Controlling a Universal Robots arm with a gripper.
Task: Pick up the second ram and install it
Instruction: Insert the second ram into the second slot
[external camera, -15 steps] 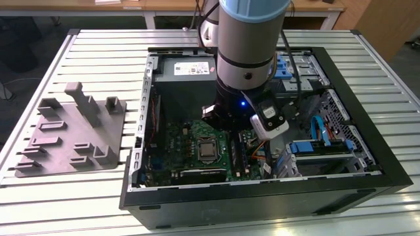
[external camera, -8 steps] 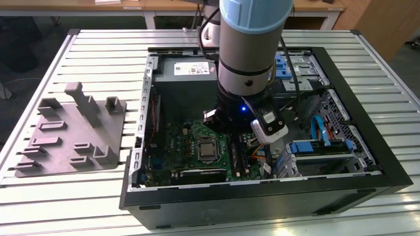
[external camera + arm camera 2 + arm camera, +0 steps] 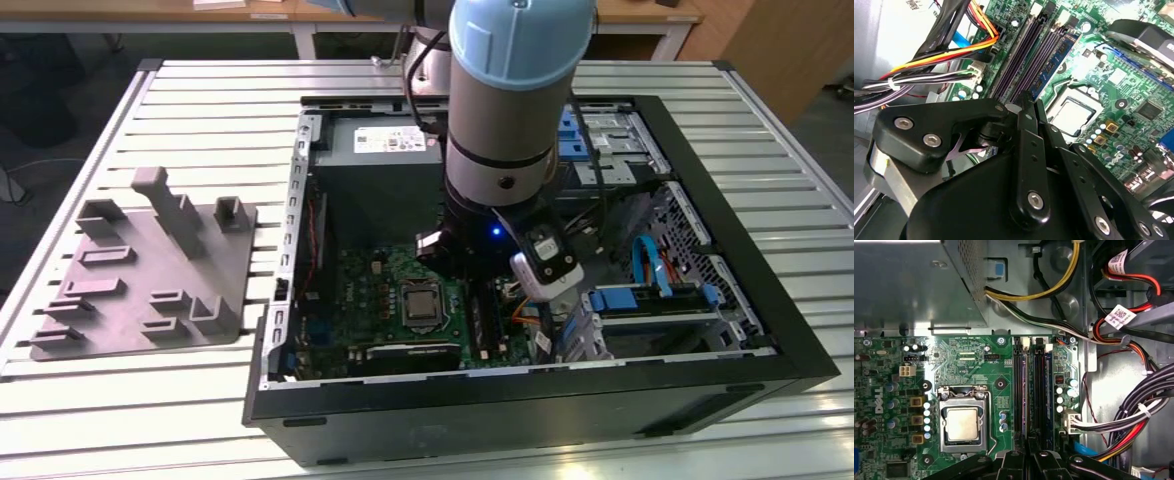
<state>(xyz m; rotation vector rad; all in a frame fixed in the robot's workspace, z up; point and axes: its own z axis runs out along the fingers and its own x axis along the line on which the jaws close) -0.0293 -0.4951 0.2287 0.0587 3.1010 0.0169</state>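
Observation:
The second ram (image 3: 1054, 62) is a slim bluish-green stick with black chips. It stands in the motherboard slot closest to the CPU socket (image 3: 962, 423). In the first wrist view the second ram (image 3: 1024, 390) shows edge-on as a thin bluish strip. My gripper (image 3: 1027, 102) is shut, its black fingers pressed together right at the stick's near end. In the first wrist view the gripper (image 3: 1029, 447) lines up with that same slot. I see nothing between the fingers. Whether the tips touch the stick is hidden. In the exterior view the arm (image 3: 514, 120) reaches down into the open computer case (image 3: 747, 330).
Bundles of coloured cables (image 3: 1134, 420) lie beside the slots, away from the CPU socket. A metal drive cage (image 3: 914, 285) stands past the motherboard (image 3: 380, 290). The grey moulded fixture tray (image 3: 147, 270) lies on the slatted table at the exterior view's left of the case.

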